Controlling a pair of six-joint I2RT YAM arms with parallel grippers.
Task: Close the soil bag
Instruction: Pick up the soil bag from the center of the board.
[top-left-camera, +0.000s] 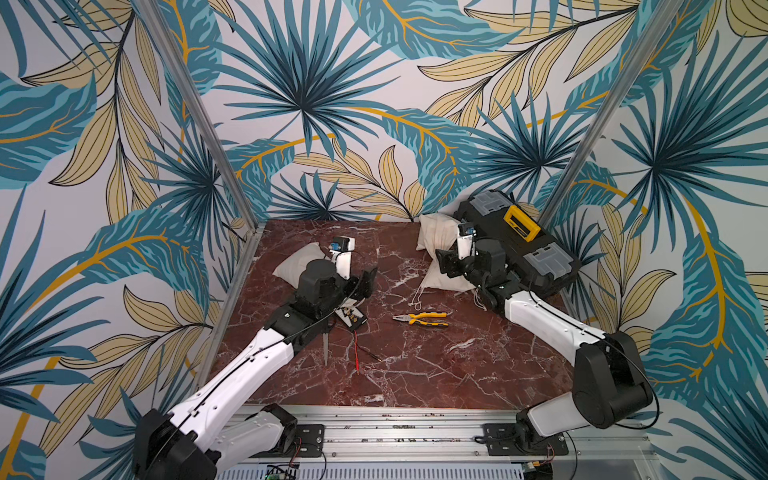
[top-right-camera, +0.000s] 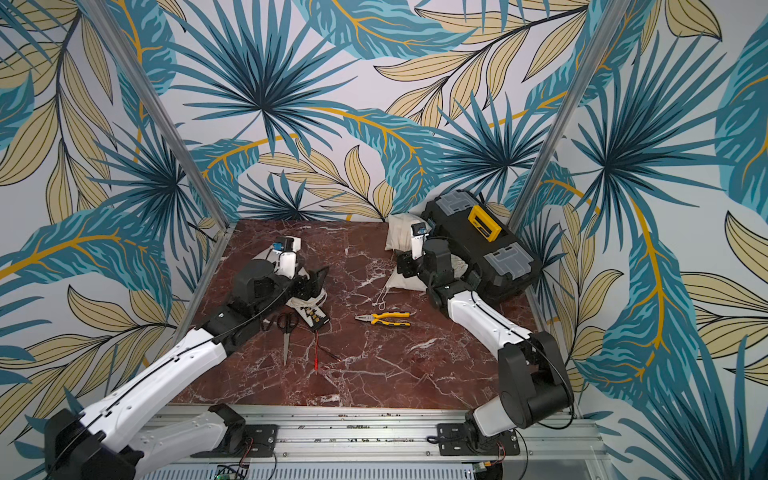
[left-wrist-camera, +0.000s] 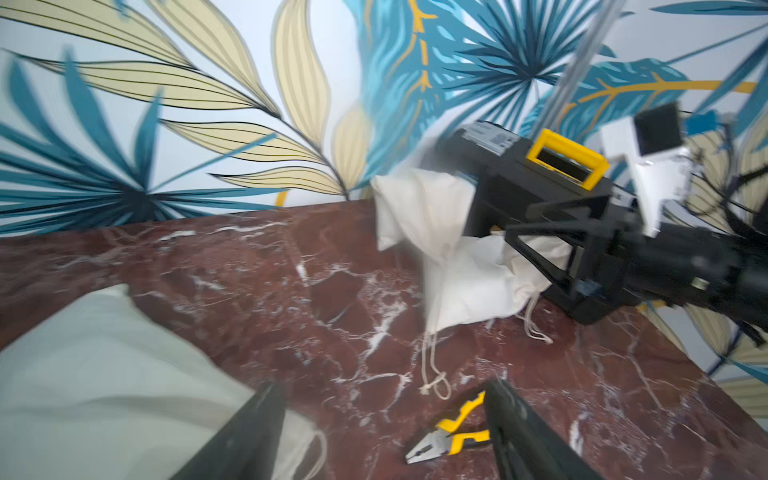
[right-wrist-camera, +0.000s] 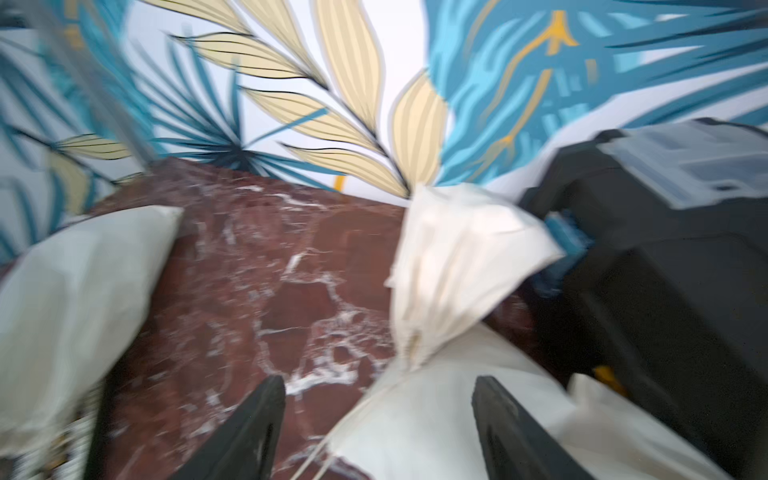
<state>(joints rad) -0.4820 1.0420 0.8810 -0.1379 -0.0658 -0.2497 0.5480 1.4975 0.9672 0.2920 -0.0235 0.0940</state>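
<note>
1. The marble table (top-left-camera: 436, 365) carries three pale cloth bags. I take the one by the left arm to be the task's.
2. The black toolbox (top-left-camera: 511, 249) fills the far right corner, and another bag rests against its front.
3. The soil bag (left-wrist-camera: 469, 278) lies on its side. Its near edge looks gathered into a puckered neck with no gaping mouth showing, but the closing is still to be done.
4. The second bag (top-left-camera: 436, 232) leans on the toolbox behind it, and the third bag (top-left-camera: 297, 266) lies under the right arm. Neither is gripped.
5. The right gripper (right-wrist-camera: 378, 382) hovers just over the third bag with its fingers spread wide. It clamps nothing, and a cord runs loose beneath them.
6. The left gripper (left-wrist-camera: 382, 390) is also wide apart and empty. It sits above the table near the soil bag.
7. One drawstring (left-wrist-camera: 434, 365) trails from the second bag's neck toward the pliers (left-wrist-camera: 449, 440), and another cord (left-wrist-camera: 536, 328) leaves the third bag. Both lie slack on the marble. The blur hides how tight the soil bag's neck is, but it is still to be closed.
</note>
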